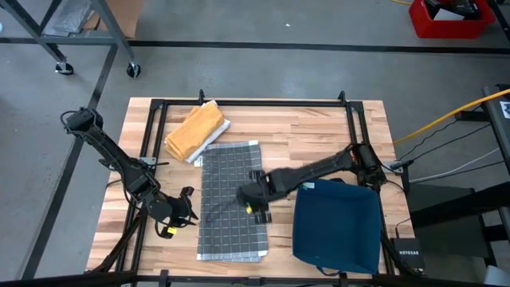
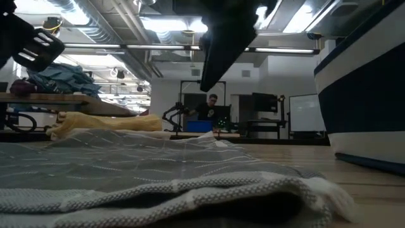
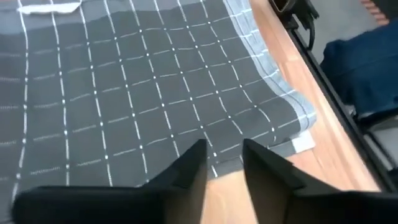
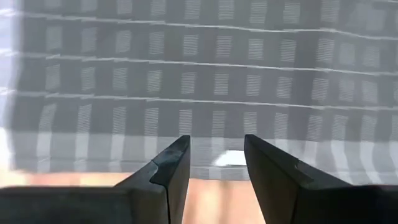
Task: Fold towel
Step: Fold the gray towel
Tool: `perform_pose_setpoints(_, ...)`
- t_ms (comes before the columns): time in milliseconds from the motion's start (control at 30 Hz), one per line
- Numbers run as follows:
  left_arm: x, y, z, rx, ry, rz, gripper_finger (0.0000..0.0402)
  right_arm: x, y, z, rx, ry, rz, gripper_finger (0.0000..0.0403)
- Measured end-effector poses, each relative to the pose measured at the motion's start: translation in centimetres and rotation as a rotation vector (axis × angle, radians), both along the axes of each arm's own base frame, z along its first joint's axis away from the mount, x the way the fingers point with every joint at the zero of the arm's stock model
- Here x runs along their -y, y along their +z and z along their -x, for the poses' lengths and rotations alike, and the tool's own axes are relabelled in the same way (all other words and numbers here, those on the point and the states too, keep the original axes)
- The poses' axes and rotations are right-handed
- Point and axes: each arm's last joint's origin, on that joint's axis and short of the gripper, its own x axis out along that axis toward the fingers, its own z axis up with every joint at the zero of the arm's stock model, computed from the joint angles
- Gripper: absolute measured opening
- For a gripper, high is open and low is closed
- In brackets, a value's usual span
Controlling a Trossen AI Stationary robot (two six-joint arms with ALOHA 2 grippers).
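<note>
I see the blue bin [image 1: 339,226] beside the grey checked towel [image 1: 231,199]. Left gripper [image 3: 224,163] and right gripper [image 4: 216,160] have spread jaws at its edges.

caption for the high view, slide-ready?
Grey checked towel lies flat mid-table between the left gripper and right gripper, both with jaws open; a yellow towel sits behind.

Overhead down, table-level across, both wrists close over shared towel [image 1: 231,199]
</note>
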Motion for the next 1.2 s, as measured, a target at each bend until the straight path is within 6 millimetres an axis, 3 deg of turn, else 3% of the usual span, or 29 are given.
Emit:
perform_pose_setpoints(267, 0.2, -0.6, -0.2, 0.062, -0.180, -0.210, 0.0184, -5.6, -0.8, 1.6, 0.000, 0.172, 0.038, 0.0156)
perform_pose_setpoints(533, 1.5, -2.1, -1.6, 0.158, -0.364, -0.402, 0.0210, -9.9, -3.7, 2.8, -0.028, 0.365, 0.147, 0.0156)
perform_pose_setpoints(867, 2.9, -4.5, -1.6, 0.092, -0.478, -0.444, 0.0210, -12.5, -5.6, 3.3, -0.013, 0.464, 0.158, 0.0156)
perform_pose_setpoints(1200, 3.8, -5.8, -2.5, 0.142, -0.526, -0.481, 0.0210, -13.2, -7.3, 2.2, 0.049, 0.463, 0.135, 0.0156)
